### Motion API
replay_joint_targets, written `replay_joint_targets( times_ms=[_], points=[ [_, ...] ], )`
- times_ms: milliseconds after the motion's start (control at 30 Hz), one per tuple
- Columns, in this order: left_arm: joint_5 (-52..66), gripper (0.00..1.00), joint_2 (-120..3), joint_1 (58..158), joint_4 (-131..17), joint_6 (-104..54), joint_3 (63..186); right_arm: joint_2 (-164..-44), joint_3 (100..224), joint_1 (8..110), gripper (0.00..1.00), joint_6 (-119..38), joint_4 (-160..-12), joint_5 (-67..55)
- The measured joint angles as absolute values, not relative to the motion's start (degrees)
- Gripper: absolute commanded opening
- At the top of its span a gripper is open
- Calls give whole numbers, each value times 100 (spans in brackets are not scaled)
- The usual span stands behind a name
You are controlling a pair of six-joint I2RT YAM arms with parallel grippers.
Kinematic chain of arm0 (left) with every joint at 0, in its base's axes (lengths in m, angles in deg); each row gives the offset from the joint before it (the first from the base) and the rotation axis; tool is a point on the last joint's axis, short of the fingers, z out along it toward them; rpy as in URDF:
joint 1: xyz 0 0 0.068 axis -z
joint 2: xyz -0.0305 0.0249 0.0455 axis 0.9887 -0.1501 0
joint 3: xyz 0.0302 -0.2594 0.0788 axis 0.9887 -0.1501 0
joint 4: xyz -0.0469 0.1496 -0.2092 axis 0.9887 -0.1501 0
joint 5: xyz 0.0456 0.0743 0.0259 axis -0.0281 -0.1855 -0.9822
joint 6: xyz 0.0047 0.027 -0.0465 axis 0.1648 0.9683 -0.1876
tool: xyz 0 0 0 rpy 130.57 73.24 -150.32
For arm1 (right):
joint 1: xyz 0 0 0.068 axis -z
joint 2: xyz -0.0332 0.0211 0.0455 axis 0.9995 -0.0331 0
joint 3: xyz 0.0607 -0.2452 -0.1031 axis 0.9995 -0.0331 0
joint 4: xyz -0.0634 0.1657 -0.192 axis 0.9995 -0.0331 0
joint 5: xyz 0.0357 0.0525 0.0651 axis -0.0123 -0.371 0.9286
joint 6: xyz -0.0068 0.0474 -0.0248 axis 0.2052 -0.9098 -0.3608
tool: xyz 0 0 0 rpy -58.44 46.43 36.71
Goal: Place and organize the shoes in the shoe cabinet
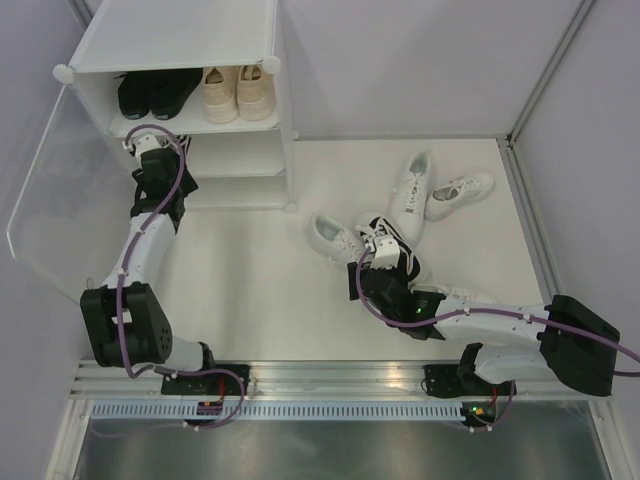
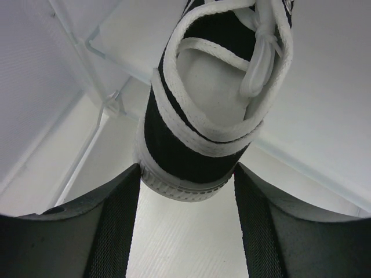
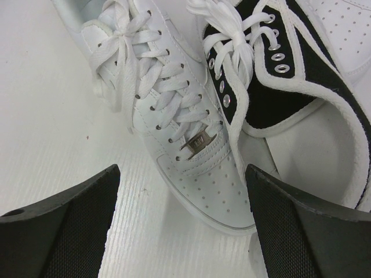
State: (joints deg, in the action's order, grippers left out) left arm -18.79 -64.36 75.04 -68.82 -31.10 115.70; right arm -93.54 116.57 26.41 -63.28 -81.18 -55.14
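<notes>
our left gripper (image 2: 186, 169) straddles the heel of a black-and-white shoe (image 2: 191, 139) inside the shoe cabinet (image 1: 175, 30), probably squaring it; whether it grips, we cannot tell. our right gripper (image 3: 182, 171) hangs wide over a white sneaker (image 3: 191, 133), lined up for a pick.

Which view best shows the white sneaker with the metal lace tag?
Right wrist: the white perforated lace-up sneaker is close up, metal tag sharp. Top external shows it small; left wrist misses it.

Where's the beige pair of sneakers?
The beige pair sits upper left in the top view, on a shoe cabinet shelf, just right of the black pair.
</notes>
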Motion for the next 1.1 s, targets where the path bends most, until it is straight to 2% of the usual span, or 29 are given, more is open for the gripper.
replay_joint_targets(
  times_ms=[100, 467, 1100],
  points=[
    [-1899, 55, -6635, 7502, -6869, -3082, 11797, -9354, 11657, 2641, 92, -6319, -8118, -5512],
    [-2094, 48, -7335, 7509, -6856, -3077, 12545, -9356, 11657, 2641, 92, -6278, -8118, -5501],
    [-2944, 47, -8008, 7607, -6781, -3254, 13183, -9559, 11657, 2639, 92, -6221, -7956, -5556]
  ],
)
